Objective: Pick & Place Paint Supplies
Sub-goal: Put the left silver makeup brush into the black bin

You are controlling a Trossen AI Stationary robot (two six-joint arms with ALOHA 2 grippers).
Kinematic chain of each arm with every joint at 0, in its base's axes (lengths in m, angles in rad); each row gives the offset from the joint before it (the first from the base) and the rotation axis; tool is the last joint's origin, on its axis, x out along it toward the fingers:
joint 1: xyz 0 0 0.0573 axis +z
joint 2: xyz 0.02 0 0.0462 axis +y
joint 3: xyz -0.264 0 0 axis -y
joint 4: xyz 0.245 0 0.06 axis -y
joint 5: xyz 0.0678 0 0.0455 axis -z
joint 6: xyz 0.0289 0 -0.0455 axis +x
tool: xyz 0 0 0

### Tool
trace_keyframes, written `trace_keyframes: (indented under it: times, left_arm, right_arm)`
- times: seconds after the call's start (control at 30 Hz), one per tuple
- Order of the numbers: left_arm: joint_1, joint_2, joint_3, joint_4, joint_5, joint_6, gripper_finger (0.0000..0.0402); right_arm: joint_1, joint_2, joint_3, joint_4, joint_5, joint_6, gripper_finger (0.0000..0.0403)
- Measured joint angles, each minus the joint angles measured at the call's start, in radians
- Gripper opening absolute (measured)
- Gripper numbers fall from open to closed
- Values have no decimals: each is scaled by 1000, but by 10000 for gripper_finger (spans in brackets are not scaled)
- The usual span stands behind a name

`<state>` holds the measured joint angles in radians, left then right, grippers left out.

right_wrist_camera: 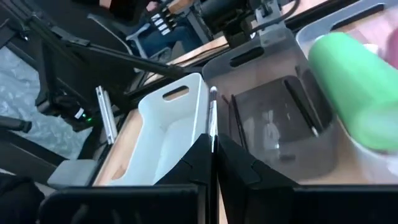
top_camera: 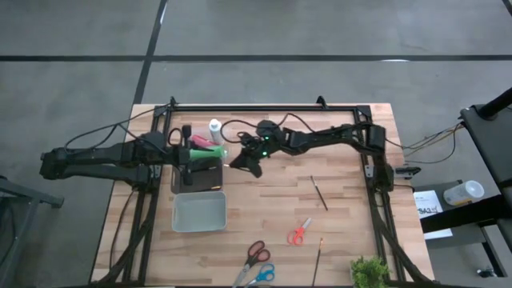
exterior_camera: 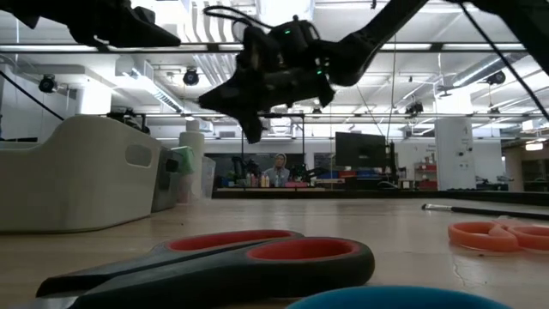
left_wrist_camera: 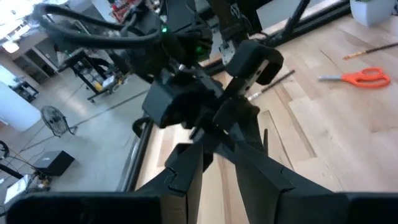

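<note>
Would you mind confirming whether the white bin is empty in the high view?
Yes, the white bin shows only its bare pale floor in the high view, with no bottle or brush lying inside it.

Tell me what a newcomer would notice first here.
Probably the right tool, shut on a thin brush just right of the dark bin, which already has brushes in it. A green bottle rests in the clear bin behind the dark one. The white bin sits alongside.

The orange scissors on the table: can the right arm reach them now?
Probably not at once: the right gripper is shut on a brush just right of the dark bin. The path to the orange scissors looks free.
</note>
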<state>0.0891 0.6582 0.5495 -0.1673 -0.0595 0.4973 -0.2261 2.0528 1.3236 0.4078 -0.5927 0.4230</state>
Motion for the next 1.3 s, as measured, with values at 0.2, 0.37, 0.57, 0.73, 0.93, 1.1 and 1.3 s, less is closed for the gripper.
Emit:
trace_keyframes:
  times: [0.2,0.37,0.57,0.73,0.93,1.1,1.3]
  left_arm:
    - [0,0,0,-44,0,0,100]
    - [0,0,0,-85,0,0,100]
    - [0,0,0,-144,0,0,100]
    - [0,0,0,-189,0,0,100]
    - [0,0,0,-209,0,0,100]
    - [0,0,0,-216,0,-1,100]
    - [0,-3,0,-251,-8,-3,100]
  right_arm:
    - [-1,125,139,-1,-15,20,11]
    - [1,188,236,0,-36,23,11]
    - [10,259,346,0,-37,45,11]
    - [20,320,440,-1,-37,78,11]
    - [26,386,542,-9,-36,86,11]
    - [39,441,631,-9,-38,94,11]
    - [42,485,693,-10,-49,87,11]
